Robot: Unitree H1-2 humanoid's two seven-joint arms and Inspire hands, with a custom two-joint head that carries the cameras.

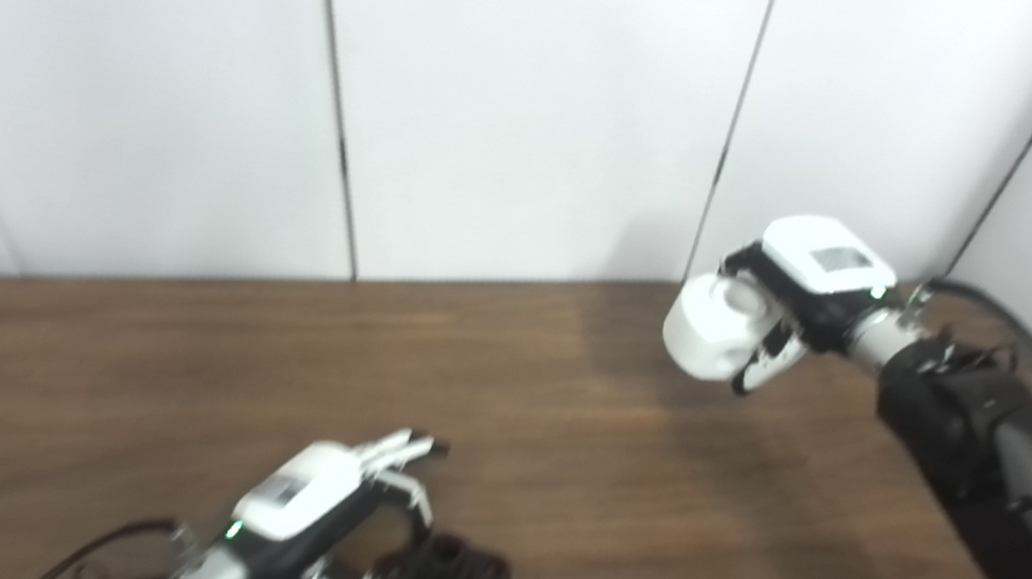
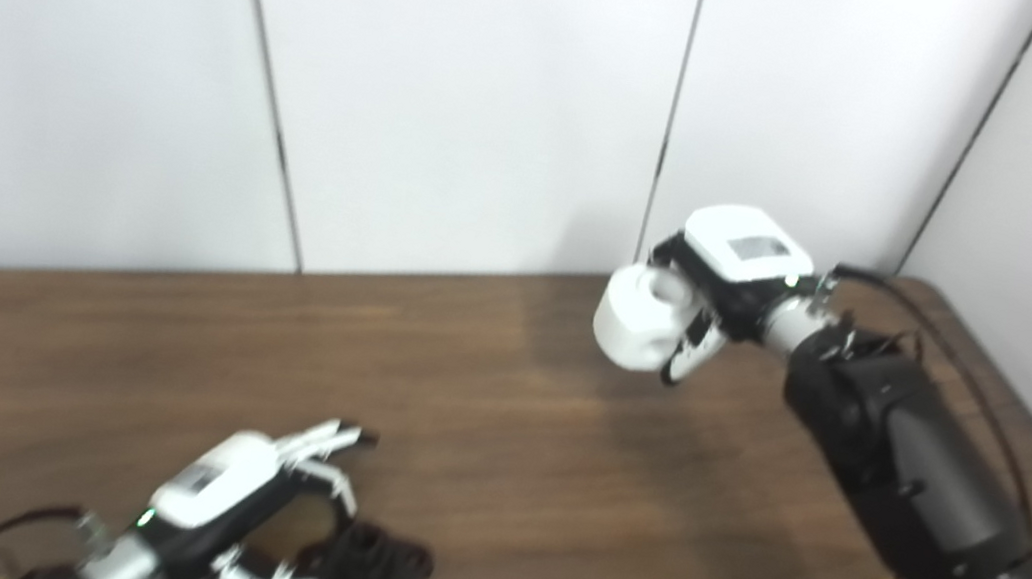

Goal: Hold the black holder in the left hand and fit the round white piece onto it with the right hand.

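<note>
So what we've got here is a brown wood-grain table (image 1: 163, 361) with white wall panels (image 1: 523, 99) behind it, and we'll use that table as our reference for everything. Down at the near edge of the table, left of its middle, our left hand (image 1: 323, 515) sits low over the surface with its fingers (image 1: 401, 447) spread apart and curled round like a loose claw. The black holder (image 1: 451, 571) is right there at the fingertips, lying on the table, and the lower fingers look like they're touching it, but it's a bit blurry, so we can't say there's a proper grip on it; to us the hand reads as not closed on anything. Over toward the far right corner of the table, near the wall, our right hand (image 2: 722, 293) is up off the surface with its fingers clamped on the round white piece (image 2: 638, 319). That piece is a chunky white cylinder with a round recess in its top face, and it sticks out of the hand toward the middle of the table, tilted a little. It's clear of the tabletop and well apart from the holder. The dark right forearm (image 2: 912, 487) runs along the table's right side, with a black cable (image 2: 959, 367) looping over it near the corner.
</note>
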